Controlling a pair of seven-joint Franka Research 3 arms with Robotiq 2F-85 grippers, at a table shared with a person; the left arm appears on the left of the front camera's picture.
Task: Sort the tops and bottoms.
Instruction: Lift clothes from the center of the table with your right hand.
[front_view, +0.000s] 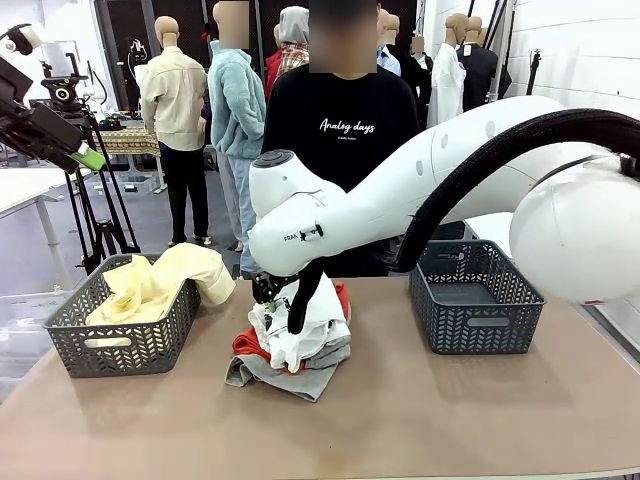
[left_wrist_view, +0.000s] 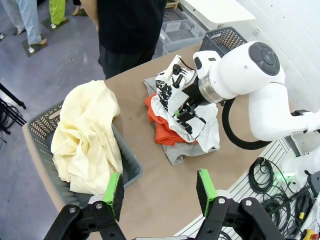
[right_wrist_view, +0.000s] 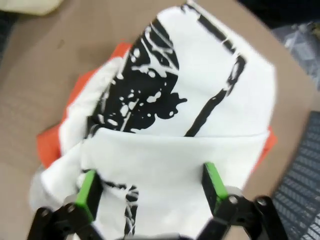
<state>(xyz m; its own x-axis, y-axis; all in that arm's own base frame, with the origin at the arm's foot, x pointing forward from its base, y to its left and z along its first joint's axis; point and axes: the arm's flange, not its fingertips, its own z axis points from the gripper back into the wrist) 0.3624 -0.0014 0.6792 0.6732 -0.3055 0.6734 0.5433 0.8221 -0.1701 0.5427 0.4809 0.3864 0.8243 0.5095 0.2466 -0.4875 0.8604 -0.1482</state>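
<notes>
- Right wrist view: the right gripper (right_wrist_view: 150, 192) is low over the pile, its green pads (right_wrist_view: 89, 194) spread wide. They sit on either side of a fold of the white T-shirt (right_wrist_view: 200, 85) with black print, and nothing is pinched.
- Under that shirt, the orange-red top (right_wrist_view: 52, 142) pokes out at both sides, with the brown table (right_wrist_view: 40, 65) beneath it.
- Front view: the right arm (front_view: 400, 190) sweeps in from the right and dips into the heap at mid-table. It's directly in front of the person (front_view: 345, 125) standing at the far edge.
- At the bottom of the heap lies a grey garment (front_view: 300, 378), flat on the tabletop, with the orange-red and the white stacked on it.
- Left wrist view: the left gripper (left_wrist_view: 160, 192) hangs high above the table, jaws apart with nothing between them.
- Below it and to one side, the cream top (left_wrist_view: 85, 140) is heaped in a grey basket (left_wrist_view: 131, 172) and spills over the rim.
- A second basket (front_view: 475, 320) stands on the other side of the heap, well apart from the first.
</notes>
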